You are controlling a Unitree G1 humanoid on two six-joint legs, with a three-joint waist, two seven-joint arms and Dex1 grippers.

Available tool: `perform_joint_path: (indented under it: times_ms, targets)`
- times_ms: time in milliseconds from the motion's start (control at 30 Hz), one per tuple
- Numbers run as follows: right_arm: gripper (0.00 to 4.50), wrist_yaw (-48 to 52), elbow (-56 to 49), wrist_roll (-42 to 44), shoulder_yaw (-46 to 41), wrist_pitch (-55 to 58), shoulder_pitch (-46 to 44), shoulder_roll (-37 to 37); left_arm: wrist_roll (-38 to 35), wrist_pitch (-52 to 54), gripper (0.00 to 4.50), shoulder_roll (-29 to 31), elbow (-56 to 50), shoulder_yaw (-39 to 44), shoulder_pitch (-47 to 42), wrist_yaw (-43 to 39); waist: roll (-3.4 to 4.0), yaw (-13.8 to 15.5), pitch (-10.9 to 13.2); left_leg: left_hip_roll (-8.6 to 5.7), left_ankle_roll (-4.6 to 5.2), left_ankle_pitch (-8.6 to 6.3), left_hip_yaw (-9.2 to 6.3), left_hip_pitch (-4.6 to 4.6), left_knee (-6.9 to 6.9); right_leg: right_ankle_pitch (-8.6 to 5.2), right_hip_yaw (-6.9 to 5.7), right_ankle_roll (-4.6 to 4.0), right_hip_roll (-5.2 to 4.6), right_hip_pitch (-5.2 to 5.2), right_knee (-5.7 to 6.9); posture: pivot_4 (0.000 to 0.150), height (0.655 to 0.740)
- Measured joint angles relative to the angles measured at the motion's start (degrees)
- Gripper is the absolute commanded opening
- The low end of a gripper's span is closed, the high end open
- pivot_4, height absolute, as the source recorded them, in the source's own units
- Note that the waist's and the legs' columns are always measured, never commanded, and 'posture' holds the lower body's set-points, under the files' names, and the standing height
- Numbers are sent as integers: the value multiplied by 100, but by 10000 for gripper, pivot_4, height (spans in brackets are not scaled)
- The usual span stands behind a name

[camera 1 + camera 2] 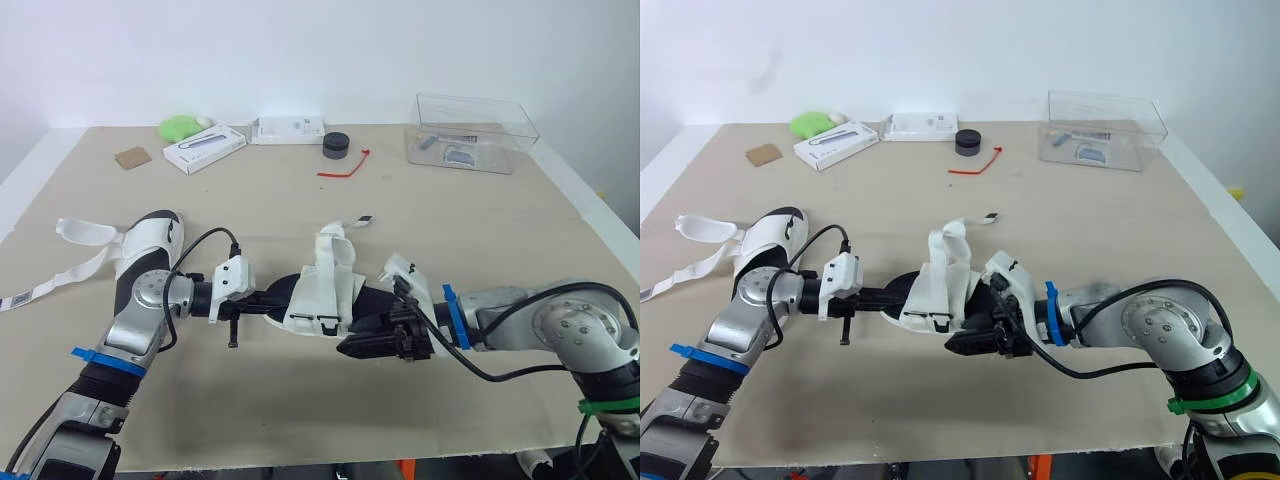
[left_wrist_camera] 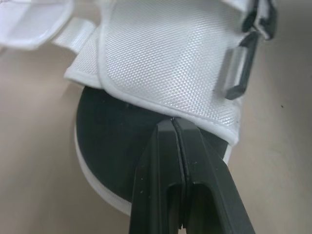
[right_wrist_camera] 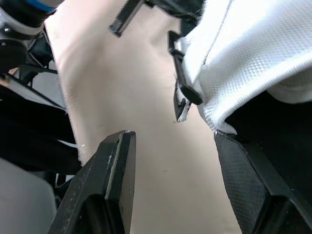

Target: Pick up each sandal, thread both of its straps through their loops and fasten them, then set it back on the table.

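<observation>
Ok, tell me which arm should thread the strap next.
Probably right. The right jaws stand open beside the black loops of the sandal; the left jaws are shut on its sole, steadying it.

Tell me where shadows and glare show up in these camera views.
Left eye view: soft shadow on the table under the sandal, faint glints on the clear box. Left wrist view: white strap brightly lit, black footbed dark. Right wrist view: strap fabric nearly washed out.
</observation>
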Motion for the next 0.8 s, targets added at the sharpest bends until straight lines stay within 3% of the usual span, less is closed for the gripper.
perform_joint_path:
  times_ms: [167,800]
  targets:
    - [28014,416,262,-540,-16,47,-191,155,-1,8,0,1,-14,11,25,14,0,0,0,4,0,0,0,0,-1,1,0,-3,4,-1,0,1500,7400]
    - [28014,408,551,-820,-595,835,-294,1026,4,70,0,6,-27,68,93,81,0,-12,0,24,10,6,1,7,-3,16,0,-28,31,-3,1,1500,7400]
